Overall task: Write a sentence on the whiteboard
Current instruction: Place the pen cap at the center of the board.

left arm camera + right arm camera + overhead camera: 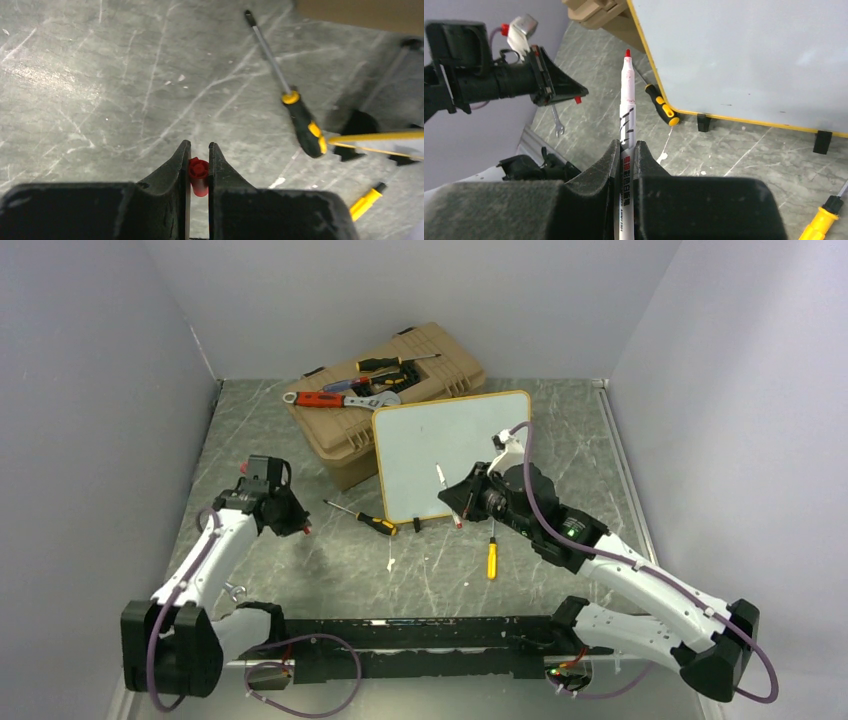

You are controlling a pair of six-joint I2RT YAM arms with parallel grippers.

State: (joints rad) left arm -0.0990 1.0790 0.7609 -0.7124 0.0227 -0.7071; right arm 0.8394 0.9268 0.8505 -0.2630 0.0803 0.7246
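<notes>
Clamping the marker (627, 95) in my right gripper (624, 148), I've a red cap (198, 175) pinched tight in the left gripper (199, 150).

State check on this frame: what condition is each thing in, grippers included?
whiteboard: standing on its clip feet, blank, nothing written yet.
marker: uncapped, red tip bare, clamped in the right gripper.
red cap: off the marker, pinched in the left gripper.
toolbox: lid shut, tools lying on top.
black-and-yellow screwdriver: lying loose, untouched.
yellow screwdriver: lying loose, untouched.
</notes>
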